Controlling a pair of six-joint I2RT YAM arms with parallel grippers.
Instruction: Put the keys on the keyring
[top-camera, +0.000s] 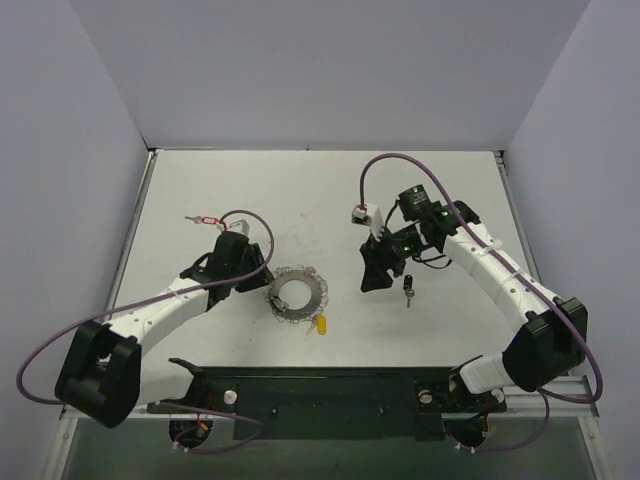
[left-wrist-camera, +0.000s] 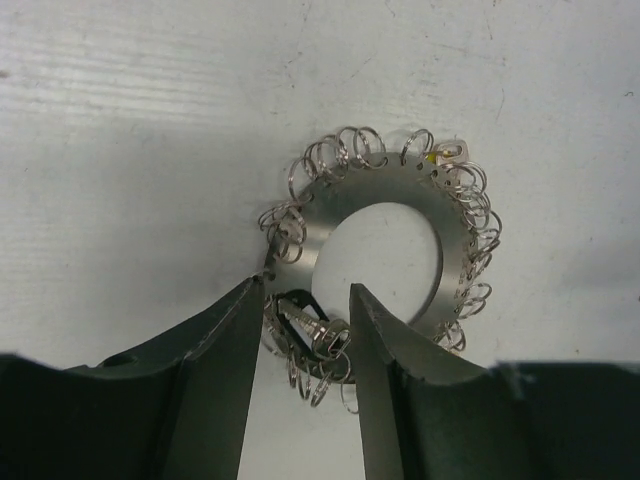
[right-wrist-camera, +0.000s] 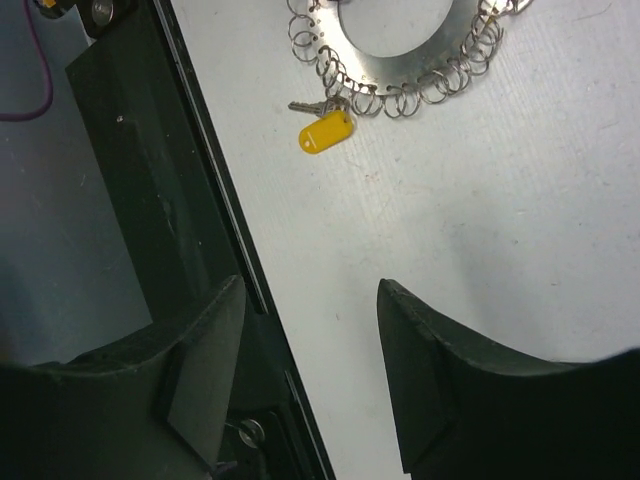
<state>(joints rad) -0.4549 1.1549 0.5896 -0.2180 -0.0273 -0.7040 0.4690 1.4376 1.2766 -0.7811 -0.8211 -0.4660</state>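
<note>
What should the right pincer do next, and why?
Probably shift the right pincer over the dark-headed key and lower onto it. Its jaws stand open with nothing between them. That key lies loose on the table beside it. The left pincer is open over the edge of the keyring.

L gripper (left-wrist-camera: 305, 290) low over table (left-wrist-camera: 120, 150), jaws apart astride keyring (left-wrist-camera: 330, 215) near rim. Keyring's metal clasp lies btwn fingers (left-wrist-camera: 215, 380); contact unclear.
</note>
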